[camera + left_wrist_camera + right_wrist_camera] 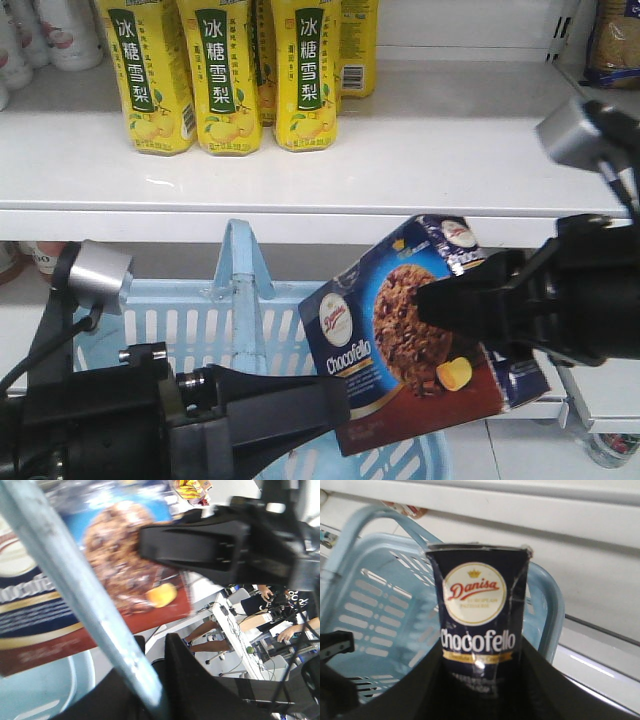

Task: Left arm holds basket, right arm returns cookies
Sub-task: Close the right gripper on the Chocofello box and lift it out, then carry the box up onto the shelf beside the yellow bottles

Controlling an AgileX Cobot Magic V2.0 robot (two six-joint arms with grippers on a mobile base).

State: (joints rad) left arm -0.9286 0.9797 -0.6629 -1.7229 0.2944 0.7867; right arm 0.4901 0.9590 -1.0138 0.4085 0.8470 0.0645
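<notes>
The cookies (400, 345) are a navy "Chocofello" carton, tilted and lifted above the basket (150, 325), just below the shelf edge. My right gripper (440, 305) comes in from the right and is shut on the carton. In the right wrist view the cookies (480, 620) stand between my black fingers (420, 685), with the right gripper (481, 680) closed on their lower part and the basket (375, 605) behind. My left gripper (150, 680) is shut on a light blue bar of the basket (90, 600). The cookies (100, 555) and the right gripper (200, 545) show beyond it.
Yellow drink bottles (235, 75) stand in a row on the white shelf (450, 150), with white bottles (60, 30) at the far left and a packet (615, 40) at the top right. The basket handle (240, 270) stands upright. Desks and seated people (270, 595) show behind.
</notes>
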